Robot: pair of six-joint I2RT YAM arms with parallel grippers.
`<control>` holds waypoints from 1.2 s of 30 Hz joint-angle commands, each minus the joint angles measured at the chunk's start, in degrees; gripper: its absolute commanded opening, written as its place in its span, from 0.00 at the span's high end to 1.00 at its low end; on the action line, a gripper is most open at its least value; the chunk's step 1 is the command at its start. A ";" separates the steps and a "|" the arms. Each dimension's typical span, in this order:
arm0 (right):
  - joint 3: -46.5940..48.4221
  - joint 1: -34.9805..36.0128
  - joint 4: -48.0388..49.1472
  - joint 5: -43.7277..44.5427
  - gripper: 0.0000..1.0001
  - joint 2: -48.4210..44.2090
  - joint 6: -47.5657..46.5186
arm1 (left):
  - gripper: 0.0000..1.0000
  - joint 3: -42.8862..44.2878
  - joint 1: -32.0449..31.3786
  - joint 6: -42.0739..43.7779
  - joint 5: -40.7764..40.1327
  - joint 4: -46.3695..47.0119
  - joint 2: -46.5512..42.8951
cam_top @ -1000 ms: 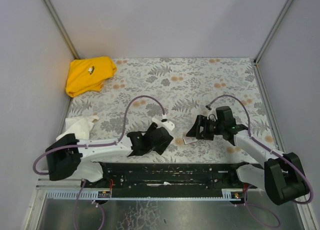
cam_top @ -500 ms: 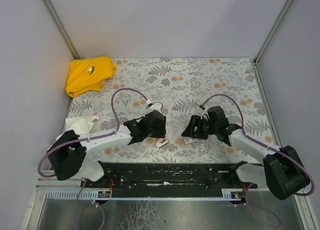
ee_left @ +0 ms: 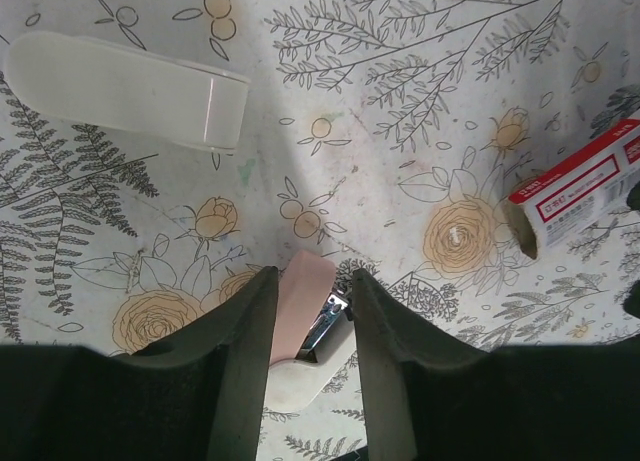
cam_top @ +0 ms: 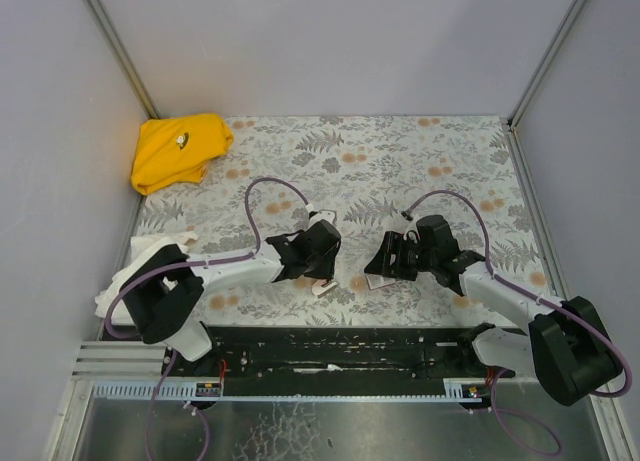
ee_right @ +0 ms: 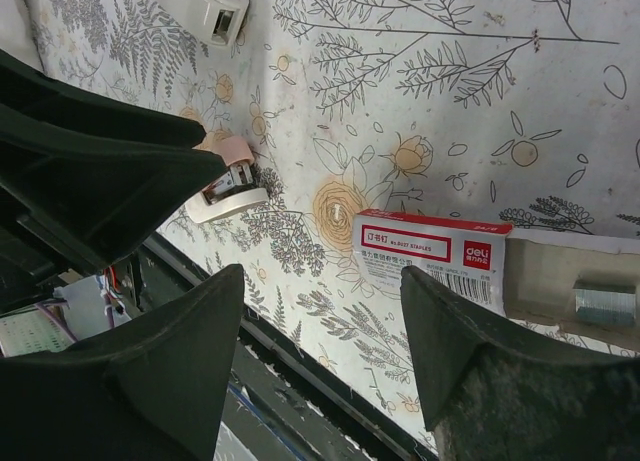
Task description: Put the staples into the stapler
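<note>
At bottom centre, the left fingers (ee_left: 240,331) narrowly flank the stapler (ee_left: 305,326), perhaps touching it. The right fingers (ee_right: 150,371) stand wide near the staple box (ee_right: 430,253).

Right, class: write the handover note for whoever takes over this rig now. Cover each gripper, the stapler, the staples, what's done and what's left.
Left gripper: jaws either side of the stapler; a firm grip is not confirmed.
Right gripper: open, over the staple box.
Staples: lying in the grey tray slid out of the box.
Done: both arms in position; nothing loaded yet.
Left: secure and open the stapler, pick a strip, load it.
</note>
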 commanded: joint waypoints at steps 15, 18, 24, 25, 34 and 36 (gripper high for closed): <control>-0.04 0.32 2.22 0.33 0.30 0.33 0.60 | 0.69 0.69 0.21 2.31 0.19 -0.86 3.36; -0.23 0.32 2.48 0.28 0.30 0.56 0.59 | 0.70 0.70 0.19 2.26 0.89 -0.28 4.11; -0.50 0.34 2.46 0.42 0.31 0.09 0.55 | 0.85 0.15 0.15 1.76 1.38 0.07 4.14; -0.51 0.27 2.50 0.38 0.31 0.04 0.53 | 0.87 -0.15 0.21 1.65 1.28 0.36 3.79; 0.53 2.11 8.09 -8.65 0.21 1.44 -1.46 | 1.00 -5.75 -0.58 3.70 3.22 10.41 -5.58; 1.90 3.70 8.46 -9.03 0.18 2.33 -1.73 | 1.00 -6.85 -1.29 4.77 2.87 12.61 -7.76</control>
